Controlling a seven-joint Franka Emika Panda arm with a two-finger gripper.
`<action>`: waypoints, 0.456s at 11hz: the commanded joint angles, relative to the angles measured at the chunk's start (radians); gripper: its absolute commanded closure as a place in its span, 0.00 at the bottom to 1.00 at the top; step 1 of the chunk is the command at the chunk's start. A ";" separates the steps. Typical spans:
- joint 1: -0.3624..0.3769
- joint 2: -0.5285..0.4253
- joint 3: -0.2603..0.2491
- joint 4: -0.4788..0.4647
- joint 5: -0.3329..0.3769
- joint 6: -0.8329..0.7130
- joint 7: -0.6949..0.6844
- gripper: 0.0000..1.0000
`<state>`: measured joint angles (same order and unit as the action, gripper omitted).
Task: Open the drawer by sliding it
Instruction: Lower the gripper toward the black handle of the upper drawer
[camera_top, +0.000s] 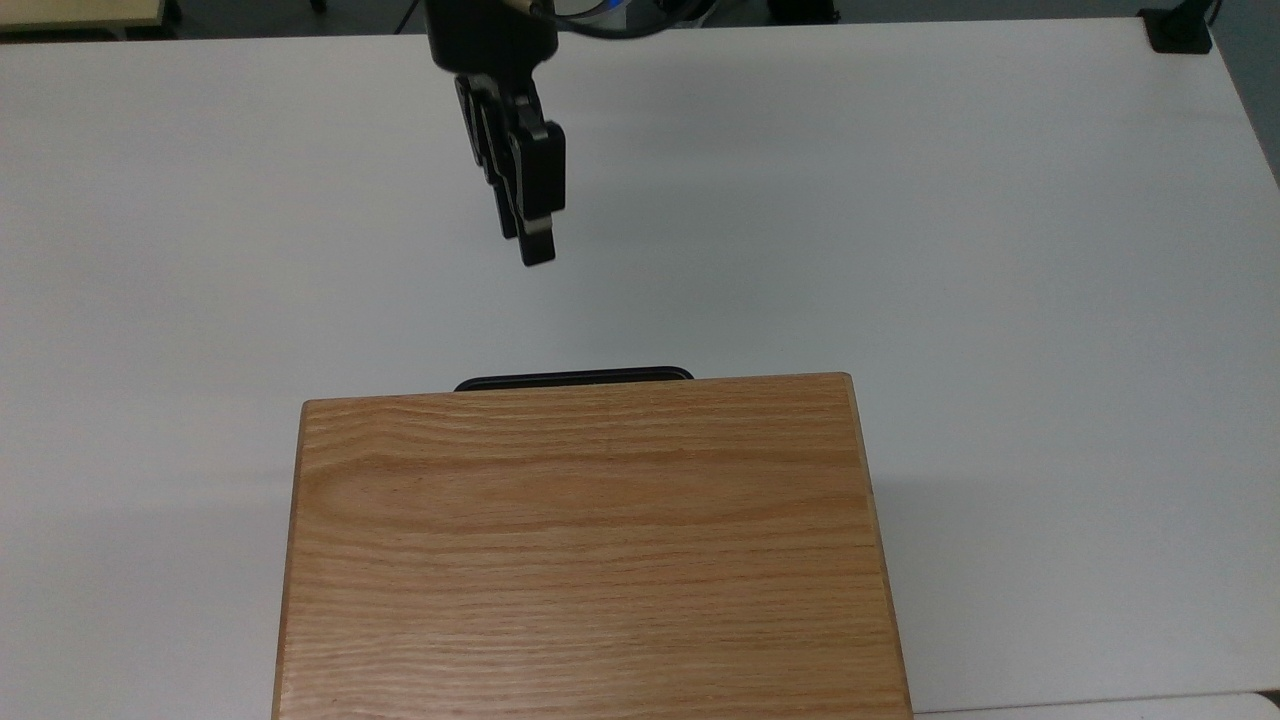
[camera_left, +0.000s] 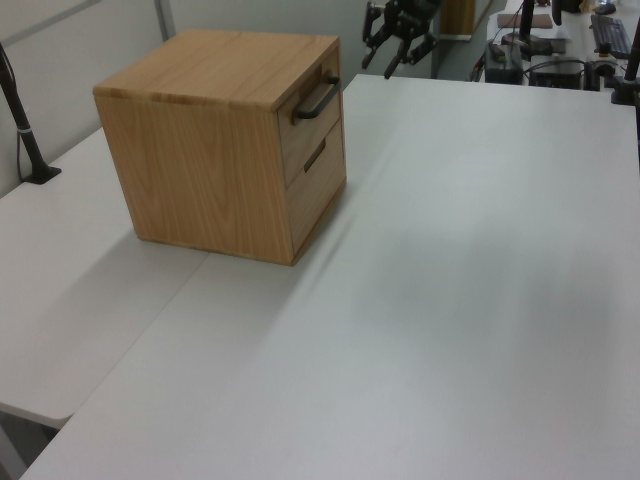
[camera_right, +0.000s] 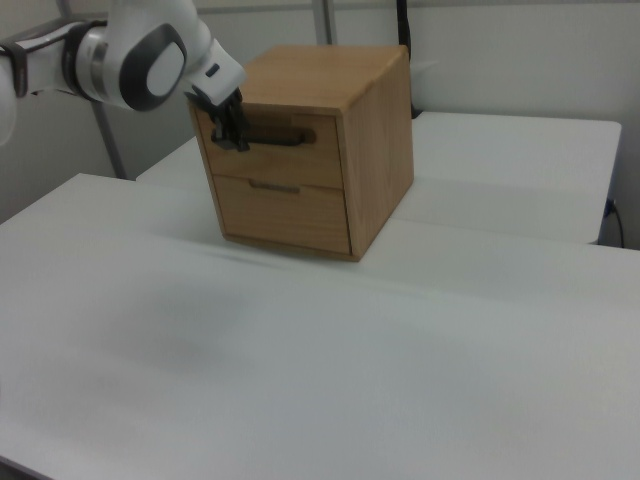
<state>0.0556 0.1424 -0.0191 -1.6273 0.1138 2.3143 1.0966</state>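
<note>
Clearly the drawer (camera_left: 312, 108) sat shut in the top of the wooden cabinet (camera_top: 590, 540) on the table (camera_top: 1000, 250), its black bar handle (camera_top: 573, 378) running crosswise to the approach. The gripper (camera_left: 388, 52) hung well short of it, jaws apart.

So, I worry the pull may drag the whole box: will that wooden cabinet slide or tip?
The oak cabinet looks solid and squat, so tipping seems unlikely. Sitting on a smooth white table, it might slide. The top drawer has a stiff-looking black bar handle.
</note>
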 joint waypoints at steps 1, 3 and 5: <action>0.006 0.084 0.010 0.041 0.058 0.100 0.031 0.57; -0.003 0.150 0.011 0.091 0.101 0.146 0.026 0.57; -0.013 0.186 0.011 0.109 0.113 0.190 0.029 0.58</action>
<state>0.0533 0.2719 -0.0110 -1.5730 0.1946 2.4525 1.1100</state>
